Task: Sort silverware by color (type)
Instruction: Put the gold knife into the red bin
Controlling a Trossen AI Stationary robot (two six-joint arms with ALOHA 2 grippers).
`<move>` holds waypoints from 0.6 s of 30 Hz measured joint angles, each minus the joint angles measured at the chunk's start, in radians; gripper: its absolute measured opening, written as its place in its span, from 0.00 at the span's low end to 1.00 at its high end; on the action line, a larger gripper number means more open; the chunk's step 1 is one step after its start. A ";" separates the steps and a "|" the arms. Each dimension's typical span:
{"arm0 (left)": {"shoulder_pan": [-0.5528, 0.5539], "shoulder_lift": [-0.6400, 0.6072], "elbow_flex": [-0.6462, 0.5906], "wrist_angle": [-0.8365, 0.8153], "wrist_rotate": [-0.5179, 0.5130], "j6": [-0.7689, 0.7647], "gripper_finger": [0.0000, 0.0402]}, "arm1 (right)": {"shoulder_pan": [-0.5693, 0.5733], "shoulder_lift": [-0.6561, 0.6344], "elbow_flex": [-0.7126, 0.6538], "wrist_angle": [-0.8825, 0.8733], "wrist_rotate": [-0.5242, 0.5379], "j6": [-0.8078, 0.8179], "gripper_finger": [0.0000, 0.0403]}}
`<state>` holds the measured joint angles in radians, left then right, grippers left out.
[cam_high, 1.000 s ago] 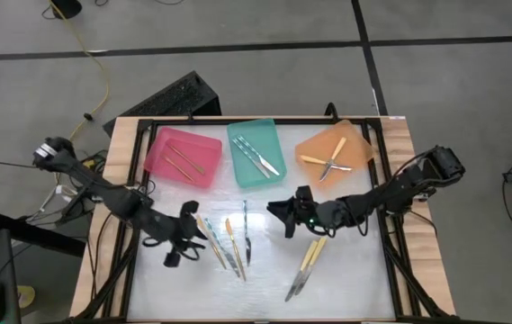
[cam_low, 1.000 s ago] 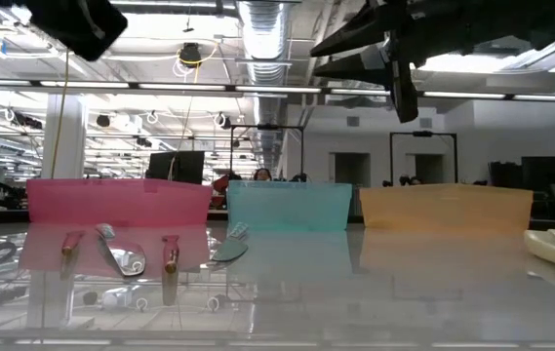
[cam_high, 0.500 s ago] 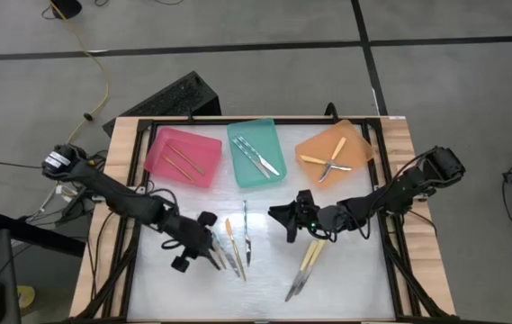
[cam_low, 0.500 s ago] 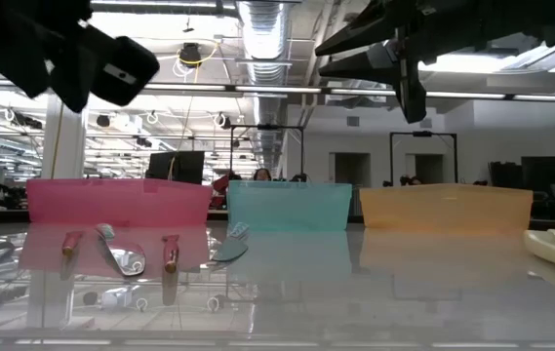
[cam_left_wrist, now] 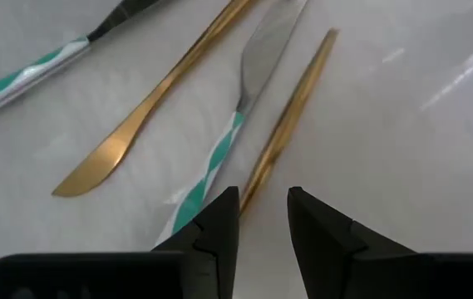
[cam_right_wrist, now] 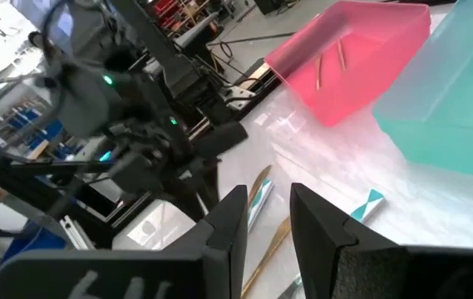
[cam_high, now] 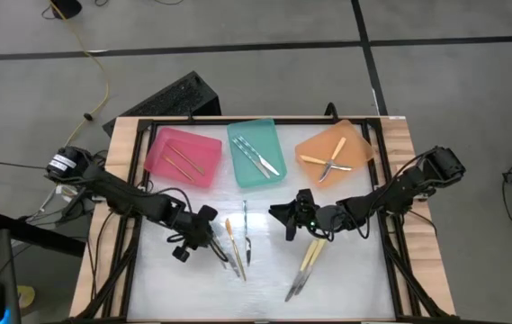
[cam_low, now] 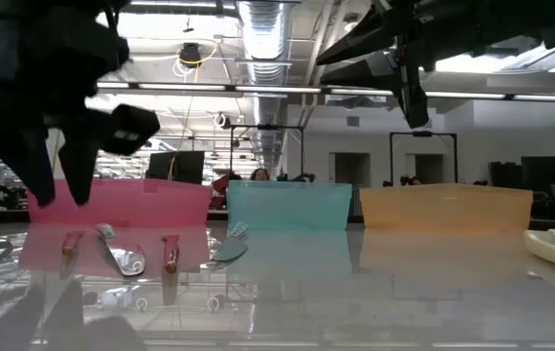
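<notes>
Several loose pieces of silverware lie flat on the white table. The left wrist view shows a slim gold handle, a teal-striped knife and a gold knife. My left gripper hangs open just above them, pointing steeply down. Its fingertips stand on either side of the slim gold handle's near end, and nothing shows them touching it. My right gripper waits open above mid-table, holding nothing. A pale-yellow-handled pair lies below it.
Three trays stand along the far edge: pink with two slim gold pieces, teal with teal-striped pieces, orange with pale-yellow-handled pieces. A black frame rims the table. Bare table lies toward the near edge.
My left gripper has come down toward the table and moved toward its right edge, up to the loose silverware, while rolling about its own line. In the low view it has sunk from the top edge well into the picture. The silverware has not moved.
</notes>
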<state>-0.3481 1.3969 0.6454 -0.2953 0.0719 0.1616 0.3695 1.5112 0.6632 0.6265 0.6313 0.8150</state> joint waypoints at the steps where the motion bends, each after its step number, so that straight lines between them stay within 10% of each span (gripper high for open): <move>1: 0.000 0.009 -0.007 0.021 -0.009 0.000 0.22 | -0.003 0.000 0.000 0.000 0.001 0.000 0.25; 18: 0.000 0.163 -0.053 0.169 -0.013 0.073 0.20 | -0.019 0.000 0.000 -0.025 0.002 0.026 0.25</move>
<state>-0.3477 1.5602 0.5919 -0.1265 0.0587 0.2341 0.3500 1.5108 0.6632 0.6019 0.6334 0.8410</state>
